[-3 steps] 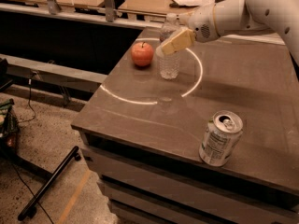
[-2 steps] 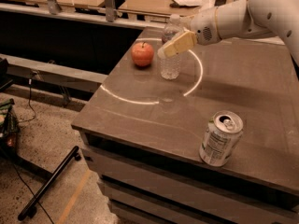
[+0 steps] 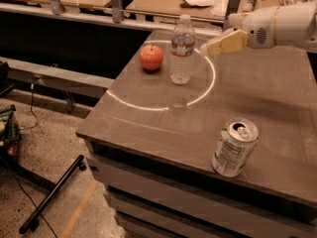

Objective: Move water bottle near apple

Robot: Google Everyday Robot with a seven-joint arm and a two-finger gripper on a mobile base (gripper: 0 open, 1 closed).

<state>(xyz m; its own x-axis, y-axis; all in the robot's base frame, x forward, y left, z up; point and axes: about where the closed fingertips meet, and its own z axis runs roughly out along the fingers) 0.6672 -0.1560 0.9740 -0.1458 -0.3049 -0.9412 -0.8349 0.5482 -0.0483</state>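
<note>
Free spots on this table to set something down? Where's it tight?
Bare: front-left of the table, between water bottle and drink can; also the right side behind the can. Tight: back-left, where apple and bottle stand close, hand hovering right of the bottle.

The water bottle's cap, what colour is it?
White cap, best in the camera view; the gripper hovers beside the water bottle.

Red-orange apple (image 3: 151, 57); clear, white-capped water bottle (image 3: 182, 51); cream gripper (image 3: 218, 44) near it.
</note>
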